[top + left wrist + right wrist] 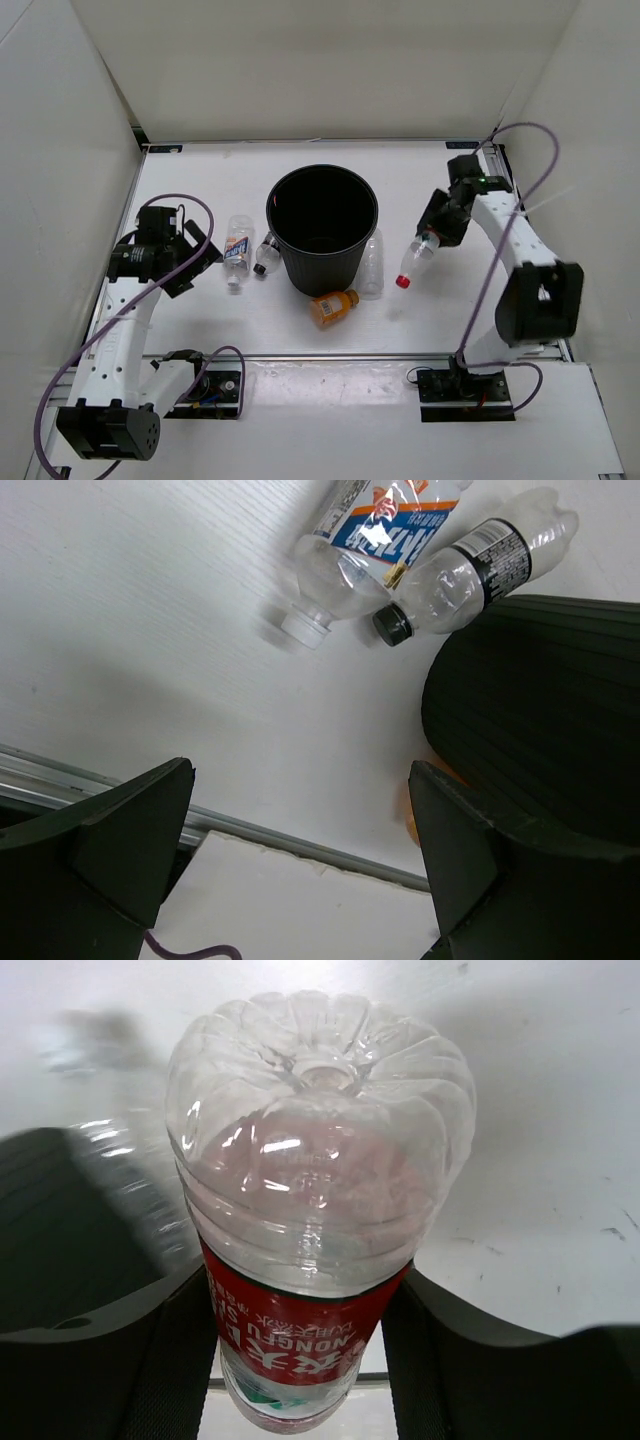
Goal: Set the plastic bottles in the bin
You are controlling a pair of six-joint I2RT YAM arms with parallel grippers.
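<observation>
The black bin [322,228] stands mid-table; its side shows in the left wrist view [540,710]. My right gripper [436,232] is shut on a clear red-label bottle [417,259], held above the table right of the bin, cap pointing down; it fills the right wrist view [310,1210]. My left gripper [192,258] is open and empty, left of a blue-white label bottle [236,251] and a black-capped bottle [266,254], both lying left of the bin [360,550] [470,575]. An orange bottle [334,307] lies before the bin. A plain clear bottle [372,263] lies against its right side.
White walls enclose the table on the left, back and right. A metal rail [330,355] runs along the near edge, with the arm bases and purple cables [90,350] in front of it.
</observation>
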